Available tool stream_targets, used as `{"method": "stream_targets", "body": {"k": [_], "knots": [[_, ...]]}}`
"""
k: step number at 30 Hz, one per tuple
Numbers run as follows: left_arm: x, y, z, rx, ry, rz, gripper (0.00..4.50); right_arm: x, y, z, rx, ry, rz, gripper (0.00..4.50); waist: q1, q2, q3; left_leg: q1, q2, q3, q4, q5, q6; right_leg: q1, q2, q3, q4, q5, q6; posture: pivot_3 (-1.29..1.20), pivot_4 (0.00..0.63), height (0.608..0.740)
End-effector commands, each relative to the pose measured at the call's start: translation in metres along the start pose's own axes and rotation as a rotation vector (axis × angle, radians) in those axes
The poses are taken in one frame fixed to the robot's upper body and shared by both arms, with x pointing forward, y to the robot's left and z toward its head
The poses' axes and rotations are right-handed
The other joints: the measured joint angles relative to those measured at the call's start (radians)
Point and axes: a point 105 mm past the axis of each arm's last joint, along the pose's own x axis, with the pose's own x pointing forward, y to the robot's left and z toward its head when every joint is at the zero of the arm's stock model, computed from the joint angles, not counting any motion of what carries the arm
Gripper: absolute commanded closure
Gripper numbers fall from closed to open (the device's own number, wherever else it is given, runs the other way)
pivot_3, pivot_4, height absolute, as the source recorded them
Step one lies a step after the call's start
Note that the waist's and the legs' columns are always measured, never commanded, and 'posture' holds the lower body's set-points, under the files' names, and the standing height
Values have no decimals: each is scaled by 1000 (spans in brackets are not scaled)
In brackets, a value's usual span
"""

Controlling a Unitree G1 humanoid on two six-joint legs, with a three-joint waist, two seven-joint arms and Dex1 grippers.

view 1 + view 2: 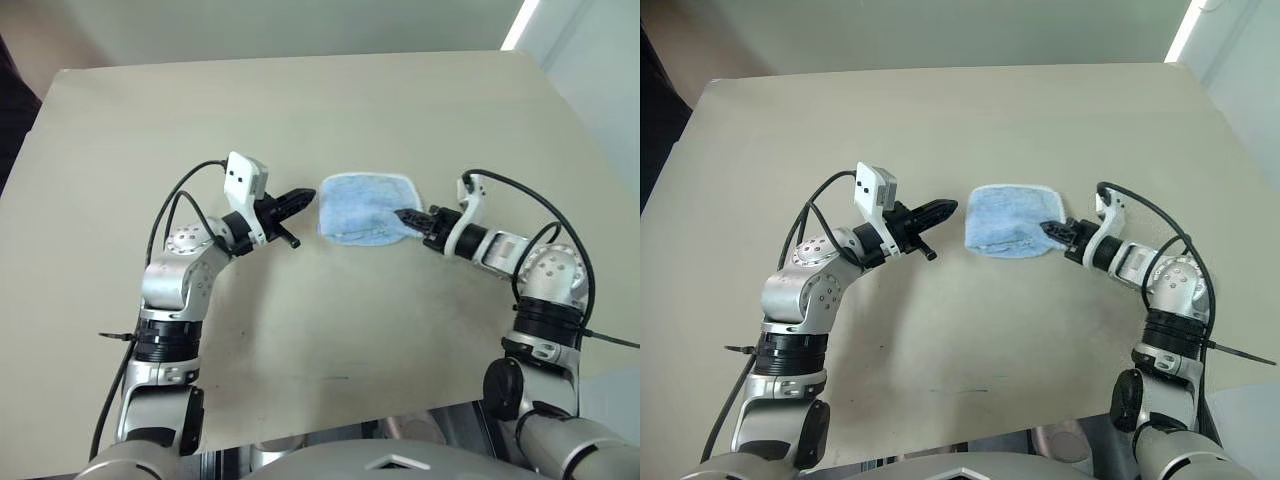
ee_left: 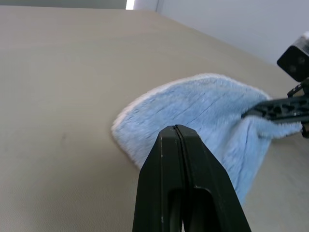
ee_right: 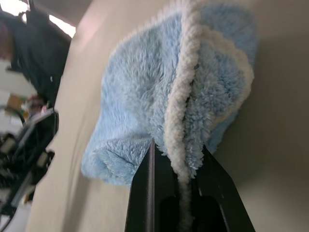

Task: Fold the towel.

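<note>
Pinching the towel (image 3: 145,96) by its white-edged side, your right tool (image 1: 408,217) can lift that edge over; your left tool (image 1: 300,200) waits closed, empty, beside it on the table (image 1: 300,100).

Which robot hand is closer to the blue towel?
Right. The right gripper is shut on the towel edge; the left gripper sits shut just beside its other side, apart from it.
</note>
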Motion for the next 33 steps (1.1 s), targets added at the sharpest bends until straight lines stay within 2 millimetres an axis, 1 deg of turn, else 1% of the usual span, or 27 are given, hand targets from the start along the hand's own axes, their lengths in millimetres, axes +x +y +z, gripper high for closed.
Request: {"method": "stream_targets", "body": {"k": [1,2,3,4,6,7,8,10,14,15,16,17,18,19,20,22,24,26,29,33], "knots": [[-2,-2,14,37,-47,-6,4500,-16,5,22,-21,-102,-3,4491,0,0,0,0,0,0,0,0,0,0,0,0,0,0,0,0,150,740],[-2,-2,14,37,-47,-6,4500,-16,5,23,-19,-108,-6,4491,0,0,0,0,0,0,0,0,0,0,0,0,0,0,0,0,150,740],[-2,-2,14,38,-46,-6,4500,-21,3,29,-23,-135,-18,4491,0,0,0,0,0,0,0,0,0,0,0,0,0,0,0,0,150,740],[-2,-2,13,38,-46,-5,4500,-36,-4,50,-34,-220,-72,4491,0,0,0,0,0,0,0,0,0,0,0,0,0,0,0,0,150,740],[-3,-1,13,38,-43,-4,4500,-68,-15,84,-52,-369,-168,4491,4,1,0,0,0,0,0,0,0,0,0,0,0,0,0,0,150,740],[-3,-1,12,37,-41,-5,4500,-81,-19,95,-58,-419,-207,4491,8,1,1,-1,0,0,0,0,0,0,-1,0,0,0,0,0,150,740],[-3,-1,12,37,-40,-6,4500,-90,-22,102,-59,-450,-235,4491,12,1,1,-1,0,-1,0,0,0,0,-2,0,0,-1,1,0,150,740],[-3,-1,11,37,-38,-8,4500,-98,-25,108,-56,-475,-261,4491,11,0,0,-1,0,-1,-1,0,0,0,-6,0,0,-1,3,0,150,740],[-3,-1,11,37,-38,-8,4500,-99,-25,110,-51,-480,-266,4491,-3,0,0,-1,-1,1,-1,-1,2,0,-5,0,0,-1,3,0,150,740],[-1,-1,11,34,-38,-15,4500,-120,-37,119,-38,-548,-349,4491,-4,1,0,-1,-1,2,-1,-1,2,-1,-4,0,0,-1,3,0,150,740],[1,-2,10,32,-37,-21,4500,-136,-45,125,-26,-599,-410,4491,-3,1,0,-1,-1,2,-1,-1,2,-1,-2,0,0,-1,3,0,150,740],[2,-2,10,31,-37,-25,4500,-147,-50,129,-17,-633,-451,4491,-1,1,1,-1,-1,1,-1,-1,2,-1,-2,1,0,-1,3,0,150,740],[5,-3,9,28,-36,-32,4500,-155,-61,126,26,-652,-509,4491,3,2,1,-1,0,0,-1,-1,2,-1,-2,1,0,-1,3,0,150,740],[6,-4,9,27,-36,-36,4500,-157,-67,123,57,-654,-538,4491,5,2,0,-1,0,-1,-3,-1,2,0,-3,1,0,-2,4,0,150,740],[7,-4,9,26,-36,-39,4500,-158,-71,120,79,-655,-558,4491,5,2,0,-1,1,-2,-3,-1,2,0,-3,1,0,-2,4,0,150,740],[7,-4,8,26,-37,-41,4500,-159,-74,119,94,-658,-571,4491,4,2,0,-1,2,-3,-3,-1,3,0,-5,1,0,-2,4,0,150,740],[10,-6,8,26,-38,-50,4500,-154,-92,96,137,-597,-669,4491,3,2,0,-1,1,-2,-3,-1,4,-1,-6,1,0,-2,5,0,150,740],[10,-7,9,28,-39,-53,4500,-156,-105,82,174,-574,-757,4491,2,2,0,-1,1,-2,-2,-1,4,0,-6,0,0,-2,5,0,150,740],[9,-7,9,31,-39,-52,4500,-162,-112,77,212,-586,-811,4491,1,5,0,-1,1,-2,-2,-2,4,-1,-7,1,0,-2,5,0,150,740],[8,-7,8,31,-38,-48,4500,-159,-111,71,237,-567,-803,4491,1,6,0,-1,0,-1,-2,-2,4,0,-8,1,0,-2,6,0,150,740]]}}
